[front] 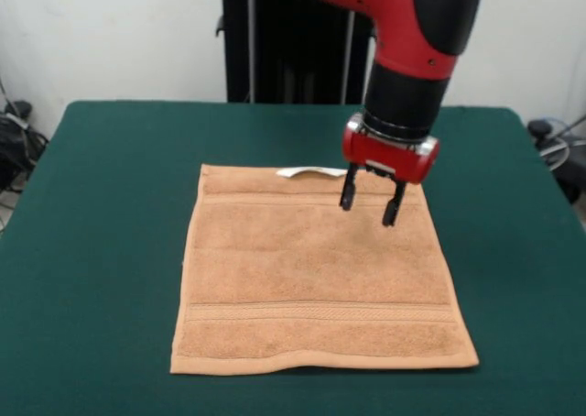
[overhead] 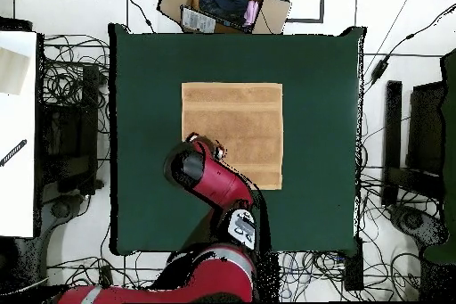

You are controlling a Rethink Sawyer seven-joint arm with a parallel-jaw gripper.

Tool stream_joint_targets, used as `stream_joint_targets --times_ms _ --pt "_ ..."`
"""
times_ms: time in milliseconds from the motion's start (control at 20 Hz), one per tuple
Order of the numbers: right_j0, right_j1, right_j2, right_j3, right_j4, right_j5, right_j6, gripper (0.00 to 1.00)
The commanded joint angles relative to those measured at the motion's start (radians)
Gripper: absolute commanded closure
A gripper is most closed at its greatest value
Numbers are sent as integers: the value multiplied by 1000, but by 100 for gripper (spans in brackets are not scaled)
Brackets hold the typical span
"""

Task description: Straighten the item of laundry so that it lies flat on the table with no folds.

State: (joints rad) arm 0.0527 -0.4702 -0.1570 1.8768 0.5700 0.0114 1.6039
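Note:
The tan-orange terry towel (front: 316,269) lies spread out in the middle of the dark green table (front: 101,251), roughly square, with woven band stripes near its far and near edges. A small white loop tag (front: 307,171) sticks out at its far edge. My gripper (front: 371,210) hangs open and empty just above the towel's far right part, its two black fingers (front: 348,196) apart. In the overhead view the towel (overhead: 236,122) lies flat mid-table (overhead: 142,95), and the arm covers its lower left corner, with the gripper (overhead: 216,151) there.
The robot's black pedestal (front: 293,49) stands behind the table's far edge. In the overhead view an open cardboard box (overhead: 223,4) with clothes sits beyond the table's top edge, and cables lie on the floor around the table.

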Motion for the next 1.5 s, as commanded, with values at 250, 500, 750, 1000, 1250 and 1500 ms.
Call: stream_joint_targets --times_ms 250,500,750,1000,1250,1500 --pt "-122 41 164 -85 -36 -55 212 0" --pt "-149 78 242 -108 -45 -122 257 0" --pt "-137 101 248 -119 -36 -172 281 0" --pt "-63 153 194 -168 47 -200 285 0" --pt "-10 177 175 -204 132 -187 292 0" --pt "-96 197 288 -210 48 -227 308 0"
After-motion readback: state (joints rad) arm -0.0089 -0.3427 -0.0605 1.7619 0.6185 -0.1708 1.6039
